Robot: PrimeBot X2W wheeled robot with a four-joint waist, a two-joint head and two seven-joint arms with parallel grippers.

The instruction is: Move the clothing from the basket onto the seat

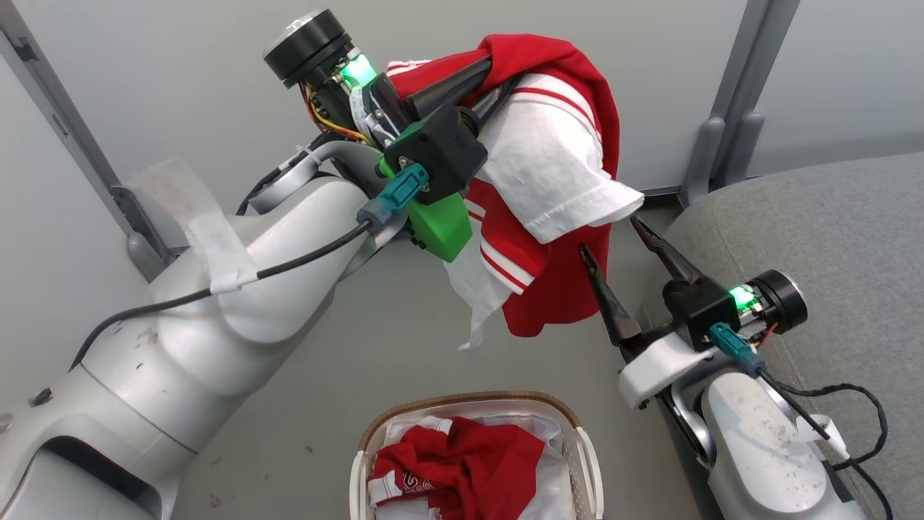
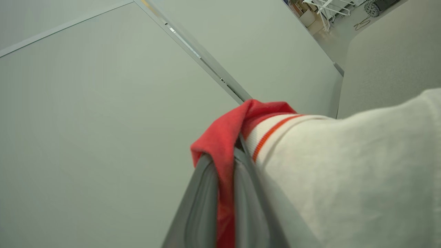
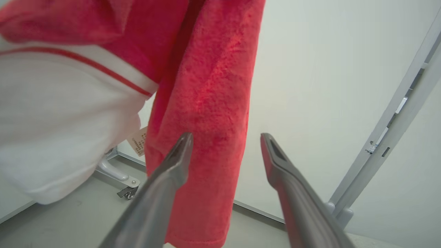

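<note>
Plainly, the left gripper is clenched on a fold of the held garment, raised high before the pale wall. Its wrist view shows red cloth pinched between the two fingers, the white inner side draped off to one side. The garment hangs in a loose bundle above the floor, short of the seat. Lower, near the middle, the basket holds a second garment on its white liner. Further right, the right gripper stands released, jaws wide, fingers pointing up at the hanging hem. In its wrist view a red panel hangs just before one finger; whether they touch I cannot tell. Furthest right is the grey seat.

The pinch takes only a narrow fold, so a brisk swing toward the seat could let the cloth slip to the floor. The trailing hem might snag on the spread right fingers and be dragged loose. Letting go over the rounded edge risks it sliding off.
</note>
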